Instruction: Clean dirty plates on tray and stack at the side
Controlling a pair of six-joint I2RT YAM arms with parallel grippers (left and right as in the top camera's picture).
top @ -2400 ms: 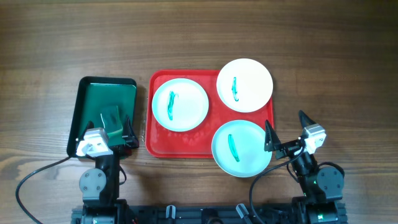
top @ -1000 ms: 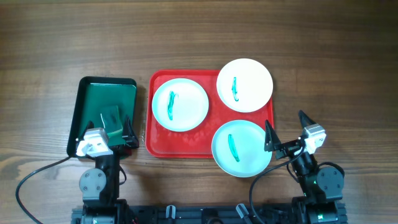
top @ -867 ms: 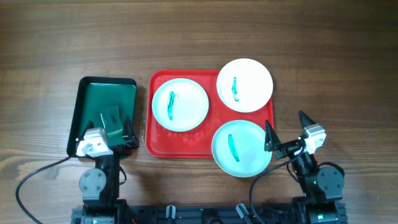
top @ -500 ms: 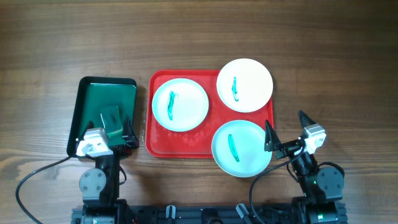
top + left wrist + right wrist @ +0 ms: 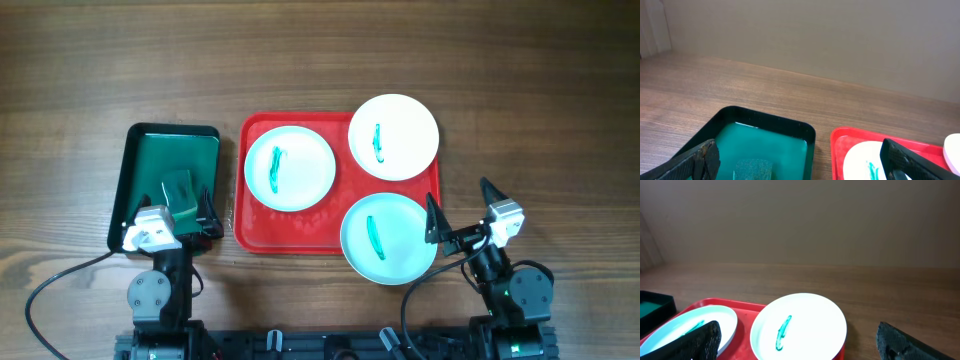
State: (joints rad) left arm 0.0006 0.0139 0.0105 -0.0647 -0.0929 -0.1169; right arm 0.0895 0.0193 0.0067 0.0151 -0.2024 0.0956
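Note:
Three white plates with teal smears lie on the red tray (image 5: 250, 232): one at the left (image 5: 289, 167), one at the far right corner (image 5: 393, 136), one at the near right (image 5: 388, 239). My left gripper (image 5: 180, 222) is open and empty at the near end of the dark green tray (image 5: 170, 136), just before the sponge (image 5: 180, 189). My right gripper (image 5: 462, 212) is open and empty, just right of the near right plate. The right wrist view shows the far right plate (image 5: 798, 327) and the left plate (image 5: 690, 326). The left wrist view shows the left plate (image 5: 867, 161) and the sponge (image 5: 753, 169).
The dark green black-rimmed tray (image 5: 765, 135) holds a green sponge and lies left of the red tray (image 5: 840, 150). Bare wooden tabletop (image 5: 320, 50) stretches behind and to both sides. Arm bases and cables sit at the near edge.

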